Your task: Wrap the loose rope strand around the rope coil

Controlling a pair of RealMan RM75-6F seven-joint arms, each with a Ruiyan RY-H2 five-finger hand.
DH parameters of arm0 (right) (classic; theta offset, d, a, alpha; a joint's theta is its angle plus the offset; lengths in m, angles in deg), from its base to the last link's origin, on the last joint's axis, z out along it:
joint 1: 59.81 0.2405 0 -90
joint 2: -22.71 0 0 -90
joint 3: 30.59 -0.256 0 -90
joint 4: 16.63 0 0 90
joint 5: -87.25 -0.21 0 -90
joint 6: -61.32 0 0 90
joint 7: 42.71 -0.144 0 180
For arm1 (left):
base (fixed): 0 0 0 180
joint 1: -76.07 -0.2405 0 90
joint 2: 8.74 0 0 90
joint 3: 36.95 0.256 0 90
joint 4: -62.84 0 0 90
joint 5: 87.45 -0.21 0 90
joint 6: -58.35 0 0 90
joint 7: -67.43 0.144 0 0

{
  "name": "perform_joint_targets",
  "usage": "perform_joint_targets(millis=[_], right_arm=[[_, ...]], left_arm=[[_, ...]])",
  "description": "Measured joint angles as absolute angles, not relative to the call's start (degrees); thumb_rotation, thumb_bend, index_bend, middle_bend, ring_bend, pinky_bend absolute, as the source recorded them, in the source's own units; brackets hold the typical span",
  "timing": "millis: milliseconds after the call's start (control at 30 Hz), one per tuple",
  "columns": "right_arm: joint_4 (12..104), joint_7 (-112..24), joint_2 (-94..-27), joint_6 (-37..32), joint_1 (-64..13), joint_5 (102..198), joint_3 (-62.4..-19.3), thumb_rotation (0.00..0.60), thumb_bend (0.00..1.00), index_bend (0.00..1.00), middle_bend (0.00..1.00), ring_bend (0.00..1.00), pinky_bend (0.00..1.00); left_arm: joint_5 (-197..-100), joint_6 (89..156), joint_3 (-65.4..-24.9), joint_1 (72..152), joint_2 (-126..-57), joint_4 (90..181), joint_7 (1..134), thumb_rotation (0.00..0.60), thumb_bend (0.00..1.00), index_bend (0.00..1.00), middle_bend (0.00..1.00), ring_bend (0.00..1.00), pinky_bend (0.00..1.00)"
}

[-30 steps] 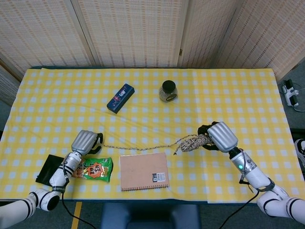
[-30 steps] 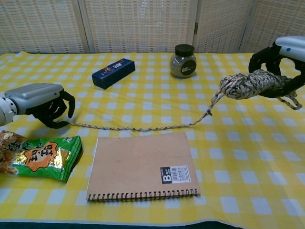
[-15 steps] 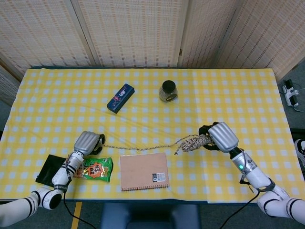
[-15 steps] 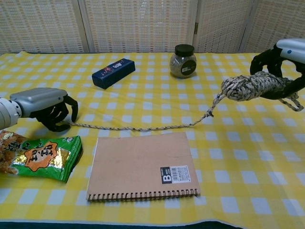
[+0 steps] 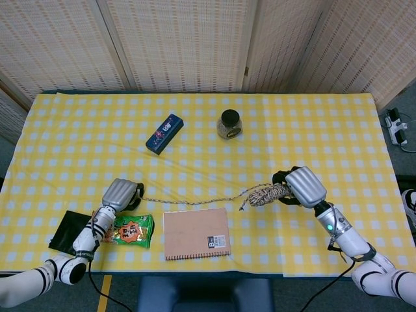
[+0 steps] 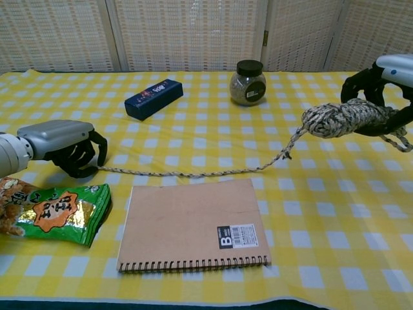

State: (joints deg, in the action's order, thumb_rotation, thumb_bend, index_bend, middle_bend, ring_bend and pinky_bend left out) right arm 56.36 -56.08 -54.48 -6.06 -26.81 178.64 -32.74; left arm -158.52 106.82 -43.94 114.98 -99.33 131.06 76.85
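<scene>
From the head view, the right hand (image 5: pixel 300 187), silver-backed with black fingers, grips the speckled braided rope coil (image 5: pixel 268 194) above the yellow checked tablecloth (image 5: pixel 312 130); the left hand (image 5: pixel 121 194) curls its fingers around the far end of the loose rope strand (image 5: pixel 192 201), which runs along the cloth just behind the brown spiral-bound notebook (image 5: pixel 196 233). From the chest view, the coil (image 6: pixel 339 119) hangs lifted, the strand (image 6: pixel 193 173) sagging to the table, beside a glossy green snack packet (image 6: pixel 55 212).

The left robot hand (image 6: pixel 64 146) slid right along the loose rope strand (image 6: pixel 193 173).
</scene>
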Motion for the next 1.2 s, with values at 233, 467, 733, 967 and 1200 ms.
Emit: perform_joint_targets(millis=[233, 467, 733, 967, 1200], right_arm=[[56.28, -56.14, -54.49, -5.96, -26.83, 178.61, -32.83, 0.600, 0.62, 0.84, 0.65, 0.69, 0.56], [56.10, -56.45, -54.62, -6.27, -26.99, 178.68, -32.88, 0.600, 0.63, 0.85, 0.66, 0.70, 0.56], [56.92, -58.23, -54.09, -8.16, -27.51, 178.91, -33.35, 0.600, 0.64, 0.86, 0.67, 0.71, 0.57], [59.84, -61.62, -53.56, -9.96, -27.59, 180.27, -33.62, 0.600, 0.64, 0.88, 0.70, 0.73, 0.62], [64.85, -62.48, -54.04, -8.20, -25.25, 181.67, -34.06, 0.600, 0.64, 0.90, 0.72, 0.75, 0.64]], left_arm=[[-158.25, 106.90, -43.69, 115.05, -100.13, 130.22, 76.81, 0.600, 0.48, 0.57, 0.83, 0.75, 0.73], [-158.52, 107.74, -43.90, 114.84, -101.01, 128.89, 74.86, 0.600, 0.49, 0.63, 0.85, 0.77, 0.74], [-160.09, 110.15, -44.75, 114.07, -99.76, 129.62, 69.15, 0.600, 0.50, 0.65, 0.87, 0.79, 0.74], [-161.72, 113.47, -46.56, 113.25, -93.08, 136.89, 65.93, 0.600, 0.50, 0.65, 0.87, 0.79, 0.74], [-162.37, 114.93, -50.15, 114.09, -83.96, 147.60, 65.64, 0.600, 0.51, 0.65, 0.87, 0.79, 0.74]])
